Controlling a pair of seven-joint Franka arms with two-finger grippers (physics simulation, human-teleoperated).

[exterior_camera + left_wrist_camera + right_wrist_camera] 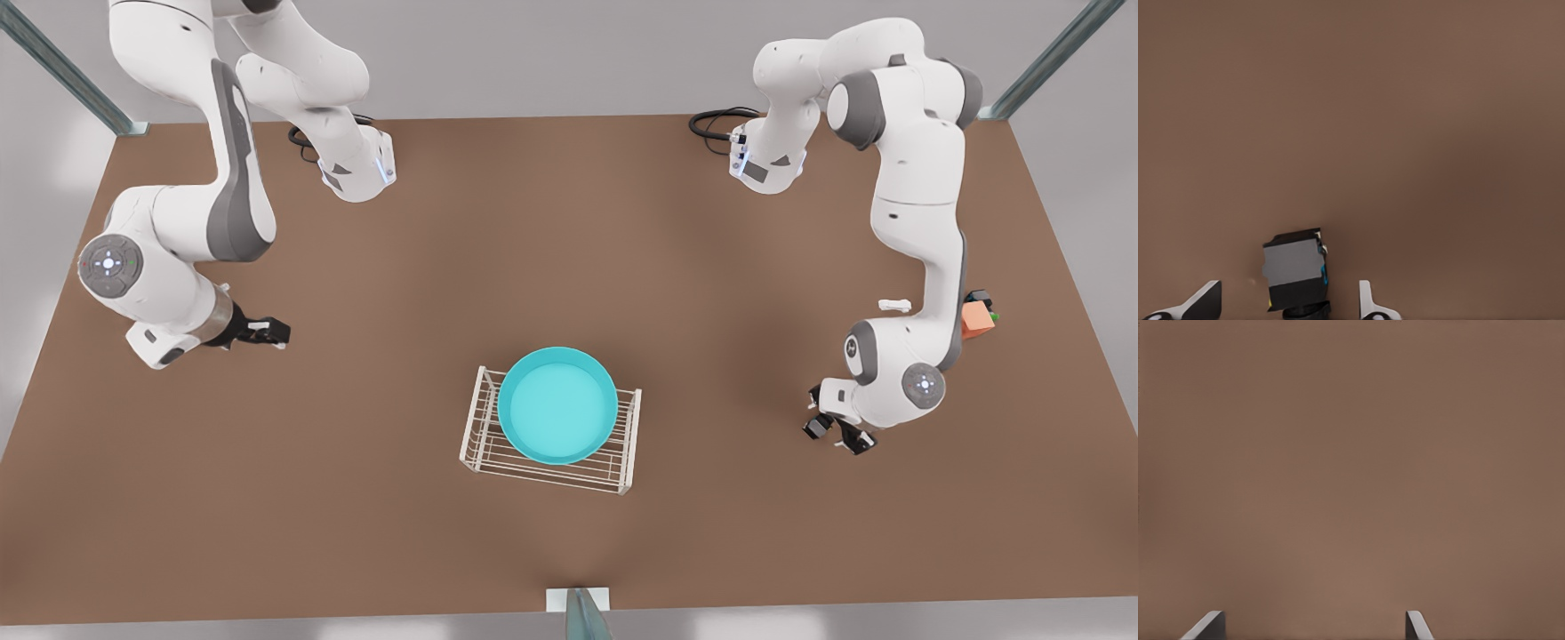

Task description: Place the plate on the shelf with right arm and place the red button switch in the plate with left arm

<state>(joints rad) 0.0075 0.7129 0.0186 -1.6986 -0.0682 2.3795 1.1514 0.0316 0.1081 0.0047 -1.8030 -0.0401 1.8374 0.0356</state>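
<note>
Tabletop of plain brown carries everything we see. Two white arms reach over it from the far edge. The right arm is on the front view's left and the left arm on the front view's right.

Near the table's middle, toward the near edge, stands the shelf, a white wire rack. The plate rests flat on its top tier, nearly as wide as the rack, and its turquoise floor shows unbroken from rim to rim.

The right gripper hangs low over bare table, well apart from the shelf. In its wrist view the right gripper has its fingers spread wide over brown surface.

The left gripper points down at the table on the far side of the shelf from the right gripper, also well apart from it. In its wrist view the left gripper has its fingers parted, one on each side of the red button switch with a gap showing on both sides. We make out the switch's grey and black boxy body there. It sits on the table, and we cannot tell where its red cap faces.

Behind the left arm an orange block lies on the table, and a small white piece lies near it.
</note>
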